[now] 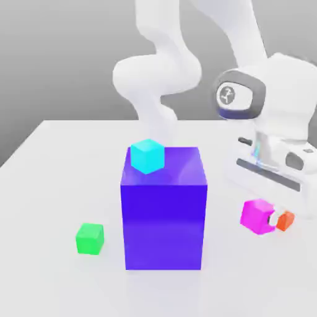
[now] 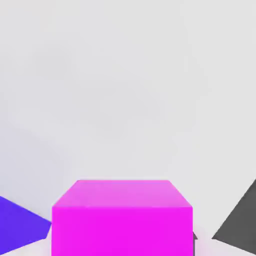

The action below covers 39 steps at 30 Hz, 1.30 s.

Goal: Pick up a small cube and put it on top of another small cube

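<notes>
Gripping: gripper (image 1: 270,218) pinching the small magenta cube (image 1: 257,215), fingers pressing its sides
Sitting: magenta cube low over the white table (image 1: 49,186), at the exterior view's right of the purple block (image 1: 164,217)
Near: orange-red cube (image 1: 285,220) just beside it
Resting: cyan cube (image 1: 147,155) atop purple block; green cube (image 1: 90,238) apart

I count four small cubes: one magenta-pink cube (image 1: 257,215), one orange-red cube (image 1: 285,220), one green cube (image 1: 90,239) and one cyan cube (image 1: 147,156). I see one big purple block (image 1: 163,217), one white robot arm (image 1: 161,68) and one pale surface (image 1: 49,278) carrying them.
</notes>
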Available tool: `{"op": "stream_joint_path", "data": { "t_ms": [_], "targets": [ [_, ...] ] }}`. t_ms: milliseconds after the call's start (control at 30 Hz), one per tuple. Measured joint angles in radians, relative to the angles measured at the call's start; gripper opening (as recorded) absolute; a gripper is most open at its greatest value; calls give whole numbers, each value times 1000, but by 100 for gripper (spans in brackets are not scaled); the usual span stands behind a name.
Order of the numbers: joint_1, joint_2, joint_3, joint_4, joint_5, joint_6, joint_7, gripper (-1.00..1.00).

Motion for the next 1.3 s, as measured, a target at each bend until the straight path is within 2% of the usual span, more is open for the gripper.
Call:
{"op": "stream_joint_path", "data": {
  "t_ms": [200, 467, 933, 1300],
  "targets": [
    [-88, -143, 0, -5, -107, -119, 264, -100],
    [-218, -340, 2, -21, -161, -235, 555, -100],
    [-481, -620, -40, -71, -122, -298, 966, -100],
    [-683, -681, -132, -119, -34, -245, 1255, -100]
  ]
}}
